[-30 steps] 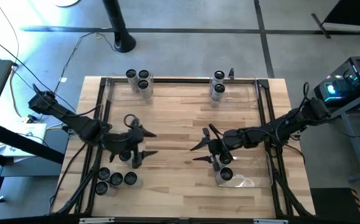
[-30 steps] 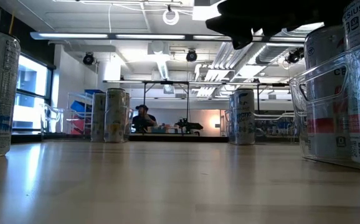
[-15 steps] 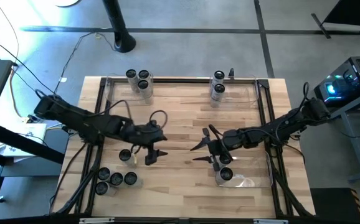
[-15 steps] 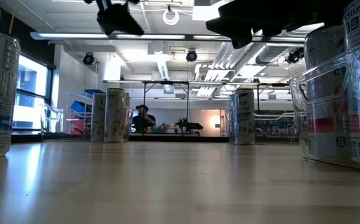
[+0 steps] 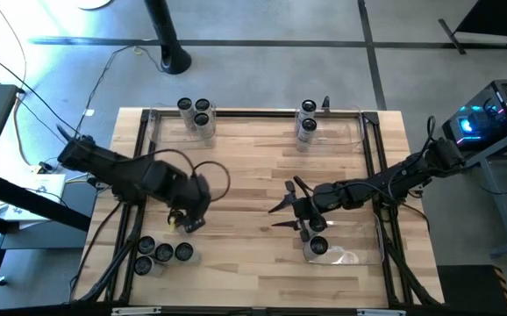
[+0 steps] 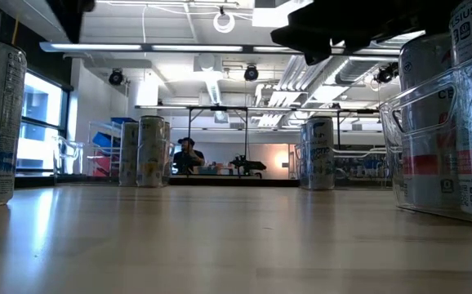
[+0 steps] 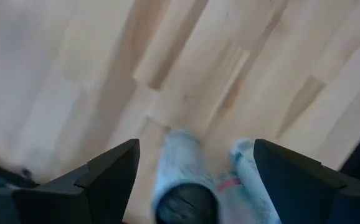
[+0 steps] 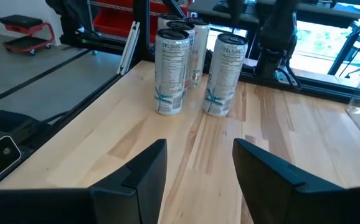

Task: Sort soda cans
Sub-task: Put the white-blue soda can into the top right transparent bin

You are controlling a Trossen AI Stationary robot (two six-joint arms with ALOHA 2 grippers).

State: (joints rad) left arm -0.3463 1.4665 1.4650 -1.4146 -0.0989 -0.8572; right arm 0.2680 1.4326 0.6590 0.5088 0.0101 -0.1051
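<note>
Two soda cans (image 7: 186, 180) between open left tool (image 7: 195, 186) fingers, one mostly hidden overhead.

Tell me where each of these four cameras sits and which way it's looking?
High view: above, looking straight down at the table, both arms, cans and bins.
Low view: at tabletop height, looking level across into the room; dark arm parts overhead.
Left wrist view: on the left arm, facing down past its open gripper at two cans.
Right wrist view: on the right arm, facing across the table past its open, empty gripper.
Shared: high and right wrist views both show the cluster of cans.
</note>
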